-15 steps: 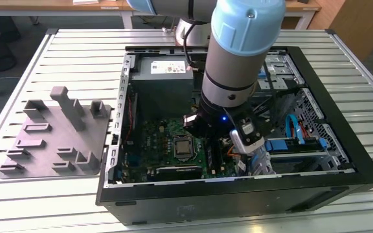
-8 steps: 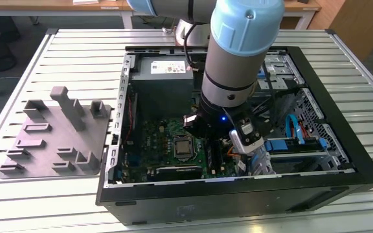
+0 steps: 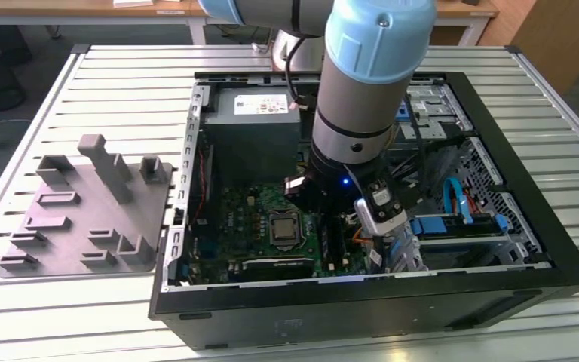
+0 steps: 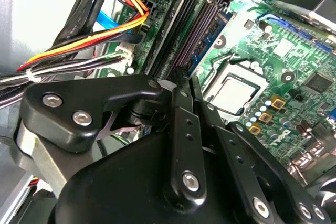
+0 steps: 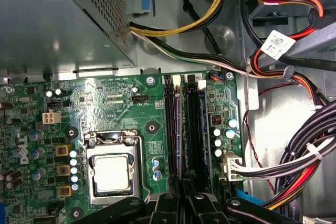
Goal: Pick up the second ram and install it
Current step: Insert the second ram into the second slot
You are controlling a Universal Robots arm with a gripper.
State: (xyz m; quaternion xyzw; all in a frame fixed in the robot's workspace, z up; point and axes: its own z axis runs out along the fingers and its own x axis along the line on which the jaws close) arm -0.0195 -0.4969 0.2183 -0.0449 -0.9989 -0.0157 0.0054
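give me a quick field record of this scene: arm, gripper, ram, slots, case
arm: reaching down into the open computer case
gripper: low over the memory slots, beside the processor socket
ram stick: one dark blue-green stick lying along the slots, in the second wrist view
board: green motherboard
outside case: grey parts fixture at the exterior view's left

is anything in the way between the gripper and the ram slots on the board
Nothing visible. In the first wrist view the gripper sits right at the end of the memory slots, and the cable bundle lies off to the side, not across them.
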